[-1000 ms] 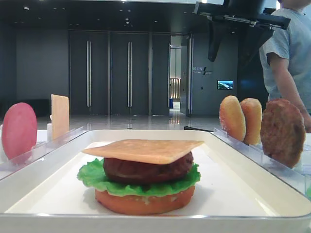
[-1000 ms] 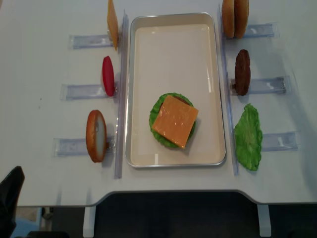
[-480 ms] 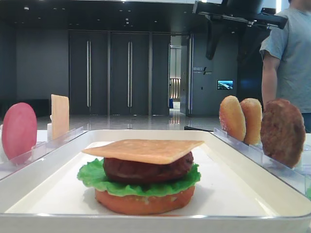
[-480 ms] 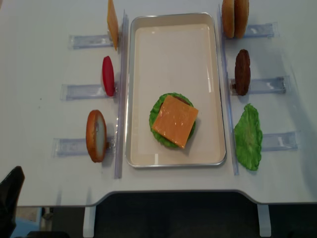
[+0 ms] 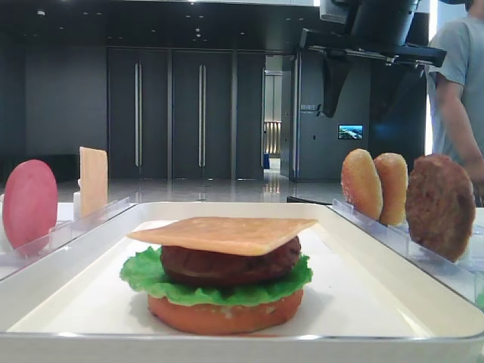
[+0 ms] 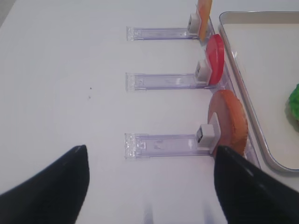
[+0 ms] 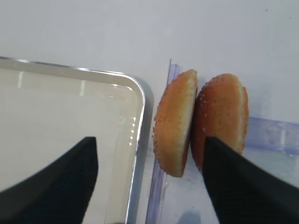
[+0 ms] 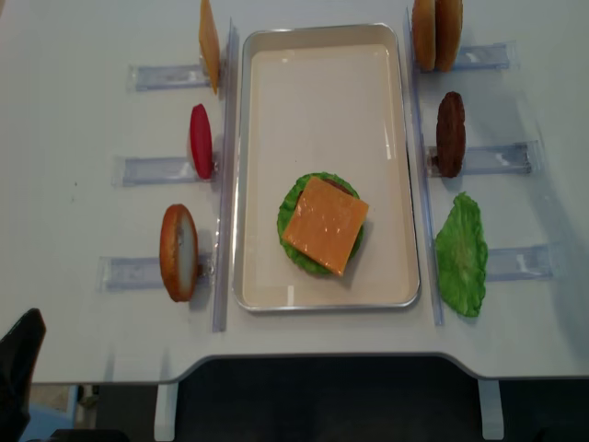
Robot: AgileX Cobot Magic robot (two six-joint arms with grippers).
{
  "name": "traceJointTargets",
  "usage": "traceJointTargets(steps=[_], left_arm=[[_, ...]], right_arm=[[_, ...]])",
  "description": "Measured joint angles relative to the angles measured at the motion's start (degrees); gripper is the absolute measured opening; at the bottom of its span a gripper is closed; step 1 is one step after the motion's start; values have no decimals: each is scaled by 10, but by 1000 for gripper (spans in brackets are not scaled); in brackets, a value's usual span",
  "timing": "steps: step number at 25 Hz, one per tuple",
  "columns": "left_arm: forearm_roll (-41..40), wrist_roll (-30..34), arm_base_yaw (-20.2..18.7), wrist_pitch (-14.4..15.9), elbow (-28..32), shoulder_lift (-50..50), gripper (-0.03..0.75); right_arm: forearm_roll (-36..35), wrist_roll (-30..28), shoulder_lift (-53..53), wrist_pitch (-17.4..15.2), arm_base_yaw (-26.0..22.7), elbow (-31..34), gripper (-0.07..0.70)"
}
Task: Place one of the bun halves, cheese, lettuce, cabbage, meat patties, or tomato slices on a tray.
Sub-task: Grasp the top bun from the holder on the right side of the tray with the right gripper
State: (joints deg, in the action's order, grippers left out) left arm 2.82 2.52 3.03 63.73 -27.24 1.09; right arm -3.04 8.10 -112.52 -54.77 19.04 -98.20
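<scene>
**A:** Dark hall behind, tall grey double doors, and up front a broad white table carrying the whole spread.

**B:** Centre of it, the large white rectangular metal tray with its raised rim. What's on it?

**A:** A stack near the front end: a thin square orange-yellow cheese slice on top, a dark brown rough meat patty under it, a ruffled bright green lettuce leaf below that, and a reddish round base at the bottom.

**B:** And off the tray?

**A:** Two golden-brown domed bun halves stand on edge, touching, in a clear slotted rack just beside the tray's far right corner. Nearer, a second dark brown patty stands on edge, then a green lettuce leaf stands tilted at its own clear rack.

**B:** Left side?

**A:** An upright orange cheese slice, a pinkish-red round tomato slice, and an orange-brown round piece with a pale face, each on edge in its own clear rack.

**B:** The arms?

**A:** The right gripper hangs above the buns, jaws spread wide, the left bun half between them, gripping nothing. The left gripper hovers over bare table beside the left racks, jaws also spread and empty.

**B:** A person in a grey T-shirt stands at the far right.
</scene>
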Motion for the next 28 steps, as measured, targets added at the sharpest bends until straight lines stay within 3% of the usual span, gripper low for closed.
traceJointTargets(steps=[28], left_arm=[[0, 0, 0, 0, 0, 0, 641]], right_arm=[[0, 0, -23, 13, 0, 0, 465]])
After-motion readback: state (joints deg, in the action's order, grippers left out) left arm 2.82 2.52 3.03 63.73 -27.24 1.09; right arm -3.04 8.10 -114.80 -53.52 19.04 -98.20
